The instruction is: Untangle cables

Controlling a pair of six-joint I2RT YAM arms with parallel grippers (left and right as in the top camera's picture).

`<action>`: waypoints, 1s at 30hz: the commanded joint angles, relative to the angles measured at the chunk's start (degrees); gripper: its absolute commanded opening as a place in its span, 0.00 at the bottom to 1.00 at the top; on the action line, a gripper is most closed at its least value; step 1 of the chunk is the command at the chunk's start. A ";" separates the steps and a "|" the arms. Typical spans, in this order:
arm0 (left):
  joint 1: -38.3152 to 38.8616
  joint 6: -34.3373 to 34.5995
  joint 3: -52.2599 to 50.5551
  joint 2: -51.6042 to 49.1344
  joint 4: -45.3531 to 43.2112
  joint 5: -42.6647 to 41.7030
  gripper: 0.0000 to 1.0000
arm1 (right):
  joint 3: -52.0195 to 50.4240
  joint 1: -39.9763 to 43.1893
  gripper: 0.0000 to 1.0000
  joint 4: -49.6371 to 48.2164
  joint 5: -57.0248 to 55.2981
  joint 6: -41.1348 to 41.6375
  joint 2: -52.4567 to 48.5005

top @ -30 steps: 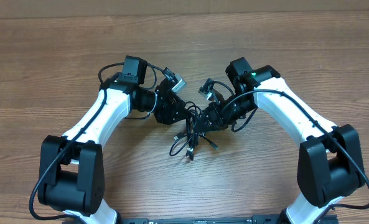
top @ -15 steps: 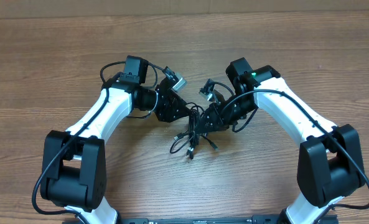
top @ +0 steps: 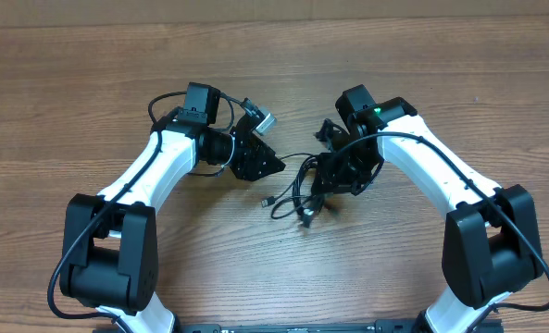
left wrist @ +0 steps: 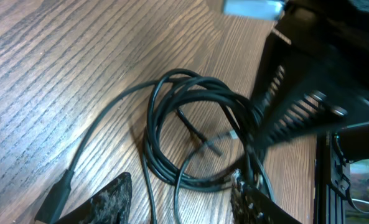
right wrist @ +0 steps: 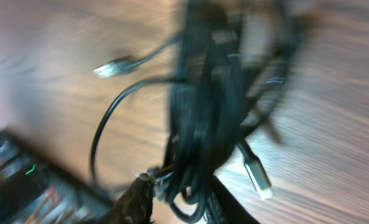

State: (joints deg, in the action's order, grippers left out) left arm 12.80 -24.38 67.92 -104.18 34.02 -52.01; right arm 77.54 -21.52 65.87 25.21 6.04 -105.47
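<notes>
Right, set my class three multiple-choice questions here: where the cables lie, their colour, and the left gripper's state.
1. The cables lie: A left of both grippers; B between the left gripper and right gripper; C right of both.
2. The cables are: A white; B red; C black.
3. The left gripper is: A open; B shut on a plug; C out of view.
Answers: B, the overhead view shows the bunch between them; C, every cord is black; A, its fingers stand apart.
</notes>
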 commanded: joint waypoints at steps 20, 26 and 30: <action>0.74 20.79 0.00 -0.61 0.79 20.00 0.54 | -0.35 -0.11 1.00 -1.88 -24.48 23.45 0.68; 0.72 21.86 -0.02 -0.61 1.95 22.01 0.56 | -0.39 -0.79 1.00 2.27 -23.82 33.81 0.68; 0.72 21.84 -0.02 -0.61 2.16 22.03 0.56 | -1.81 -2.56 1.00 3.69 -23.17 34.73 0.68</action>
State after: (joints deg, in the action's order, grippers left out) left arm 13.17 -3.92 67.92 -104.18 36.03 -31.24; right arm 77.10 -22.33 69.45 2.31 36.91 -105.47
